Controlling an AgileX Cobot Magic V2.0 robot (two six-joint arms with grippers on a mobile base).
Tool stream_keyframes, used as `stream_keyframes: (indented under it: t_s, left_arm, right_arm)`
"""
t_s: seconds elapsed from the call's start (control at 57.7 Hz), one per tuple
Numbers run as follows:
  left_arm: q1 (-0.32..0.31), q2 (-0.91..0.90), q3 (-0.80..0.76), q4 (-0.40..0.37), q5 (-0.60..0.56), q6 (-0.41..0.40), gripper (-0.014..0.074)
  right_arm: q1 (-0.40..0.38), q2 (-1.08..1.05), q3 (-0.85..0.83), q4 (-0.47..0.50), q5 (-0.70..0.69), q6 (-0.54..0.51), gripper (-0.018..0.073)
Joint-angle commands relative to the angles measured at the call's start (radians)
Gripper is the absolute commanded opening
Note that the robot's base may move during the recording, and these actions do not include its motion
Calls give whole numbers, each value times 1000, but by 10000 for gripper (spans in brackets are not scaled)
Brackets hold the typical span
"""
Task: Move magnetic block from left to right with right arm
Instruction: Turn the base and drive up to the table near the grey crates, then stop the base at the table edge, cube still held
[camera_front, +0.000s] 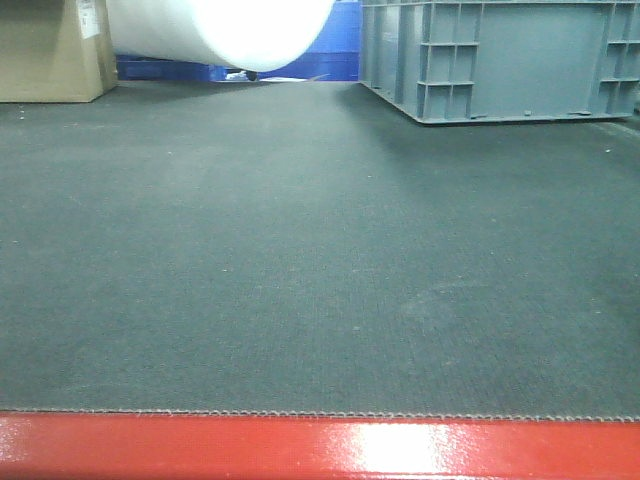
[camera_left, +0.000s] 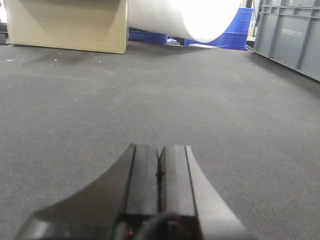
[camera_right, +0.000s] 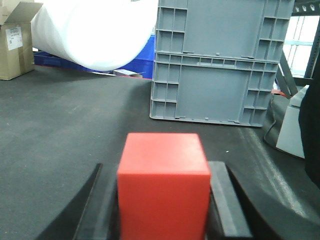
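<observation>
Our right gripper (camera_right: 162, 202) is clamped on the magnetic block (camera_right: 162, 170): in the right wrist view the red cube sits squarely between the two dark fingers (camera_right: 224, 197), one finger pressed to each side and its top face level. We cannot tell from this view whether the block's underside touches the desk (camera_front: 320, 250) or hangs above it. Beyond the block we see the dark, textured desk surface running up to a grey plastic crate (camera_right: 220, 60) that stands at the desk's far right corner. A large white roll (camera_right: 95, 32) hangs over the far edge, to the left of the crate. A cardboard box (camera_front: 50, 50) sits at the far left corner, and blue bins (camera_front: 335, 45) show behind the roll. Our left gripper (camera_left: 159, 170) is clenched on nothing, its two black fingers pressed flat against each other with only a thin seam between them, and it is well above bare desk surface on the left side, pointing toward the cardboard box and the roll. In the front view a glossy red strip (camera_front: 320, 450) borders the desk's near edge.
</observation>
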Motion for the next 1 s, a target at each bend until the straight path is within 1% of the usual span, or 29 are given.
stream_keyframes:
  t_s: [0.0, 0.988]
  left_arm:
    - [0, -10, 8, -3, -83, -7, -126]
    - [0, -10, 8, -3, -83, -7, -126]
  right_arm:
    - [-4, 9, -30, -11, -88, -10, 247]
    - [-4, 9, -30, -11, -88, -10, 247]
